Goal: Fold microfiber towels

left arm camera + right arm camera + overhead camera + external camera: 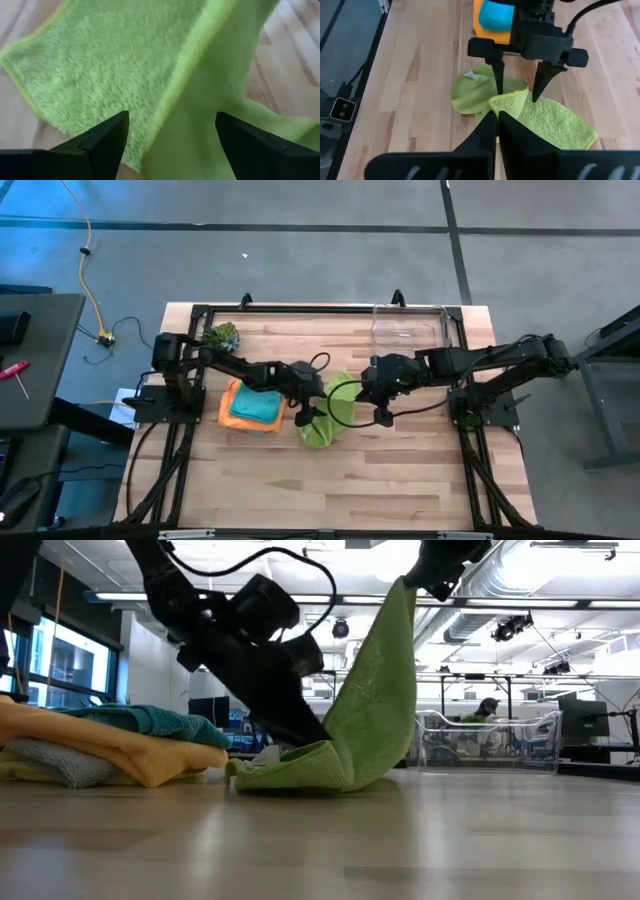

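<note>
The right jaws (497, 116) are closed on the lime towel (330, 415) at frame centre, one edge lifted; the left jaws (519, 85), spread wide, hold nothing. The lifted edge should be carried squarely across.

1. This is a big robot lab or workshop, not a home.
2. The wooden desk (400, 450) sits in a black metal frame (330, 308) on a grey concrete floor (300, 250).
3. Above the desk hang bright strip lights (560, 602) and silver air pipes (520, 580).
4. Far behind the desk, a person (488, 710) sits among computer screens (580, 720).
</note>
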Robot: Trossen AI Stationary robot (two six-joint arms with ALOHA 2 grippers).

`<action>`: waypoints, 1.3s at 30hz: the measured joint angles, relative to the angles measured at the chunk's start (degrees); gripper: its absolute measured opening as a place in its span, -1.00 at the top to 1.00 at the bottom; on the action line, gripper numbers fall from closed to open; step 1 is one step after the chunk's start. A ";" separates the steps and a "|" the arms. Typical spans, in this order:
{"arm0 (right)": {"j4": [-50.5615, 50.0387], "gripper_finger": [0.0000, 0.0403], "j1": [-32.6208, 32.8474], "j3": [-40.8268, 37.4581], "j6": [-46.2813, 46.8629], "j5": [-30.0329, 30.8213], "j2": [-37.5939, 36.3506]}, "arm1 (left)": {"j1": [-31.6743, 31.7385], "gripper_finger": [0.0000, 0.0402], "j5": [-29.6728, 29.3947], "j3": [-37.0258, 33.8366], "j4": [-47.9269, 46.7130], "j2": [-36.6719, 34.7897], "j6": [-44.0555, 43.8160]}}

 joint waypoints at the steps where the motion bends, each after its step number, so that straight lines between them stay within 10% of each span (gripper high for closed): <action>1: -0.02 1.00 0.00 0.00 -0.18 0.00 0.00 | -0.08 -0.40 -0.01 0.06 -0.28 -0.26 -0.19; 19: -5.39 1.00 0.00 1.83 -3.01 1.53 -0.37 | -0.48 0.96 0.31 0.06 -19.71 -6.10 6.43; 39: -17.69 1.00 0.15 13.26 -4.69 10.00 -0.39 | 0.95 1.00 -2.51 0.02 -26.94 -20.42 7.79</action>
